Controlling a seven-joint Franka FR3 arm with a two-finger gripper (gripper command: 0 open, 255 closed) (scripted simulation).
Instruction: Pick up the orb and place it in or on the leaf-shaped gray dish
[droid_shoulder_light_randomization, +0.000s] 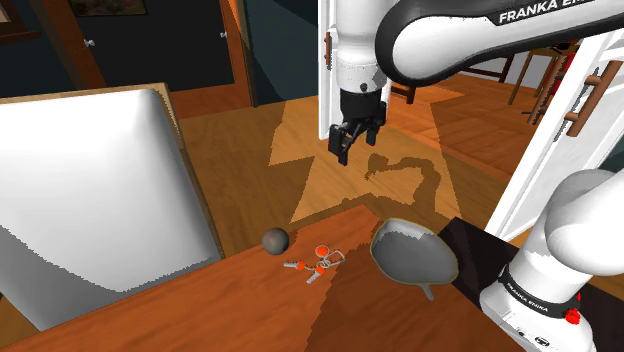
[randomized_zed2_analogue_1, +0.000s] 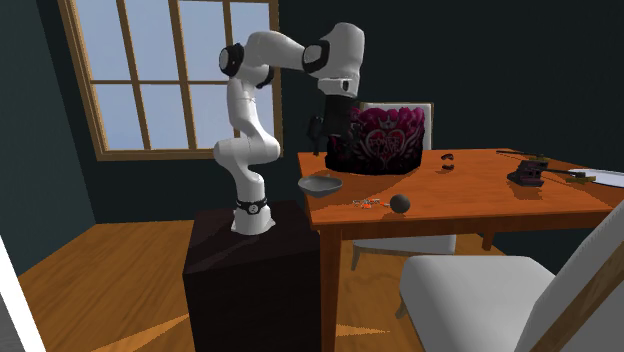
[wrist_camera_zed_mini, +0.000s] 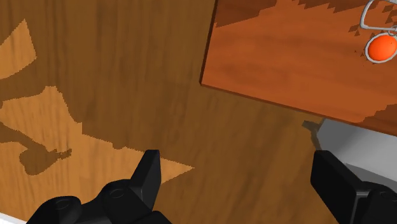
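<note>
The dark box stand (droid_shoulder_light_randomization: 470, 245) sits against one end of the wooden worktop (droid_shoulder_light_randomization: 340, 310). The leaf-shaped gray dish (droid_shoulder_light_randomization: 412, 255) lies at the worktop corner closest to it, and its short stem points away from the far edge. The dish holds nothing.

Further along the same edge is a small bunch of keys with orange tags (droid_shoulder_light_randomization: 318, 262). Just beyond the keys, apart from them, rests the dark gray orb (droid_shoulder_light_randomization: 276, 240). It sits on the worktop close to the edge that faces the white chair (droid_shoulder_light_randomization: 90, 200). The keys lie between the orb and the dish, and the orb is well apart from the dish.

Past the worktop's edge, the jaws hang in the air over the wooden floor (droid_shoulder_light_randomization: 300, 150), pointing down. They are well above the worktop's level and away from the orb. In the wrist view the two black fingers (wrist_camera_zed_mini: 149, 175) stand wide apart with only floor between them, so the jaws are fully spread and grip nothing.

At the worktop's far side, the second exterior view shows a dark box with a pink heart pattern (randomized_zed2_analogue_1: 385, 140). Behind the arm is a window (randomized_zed2_analogue_1: 170, 70).
</note>
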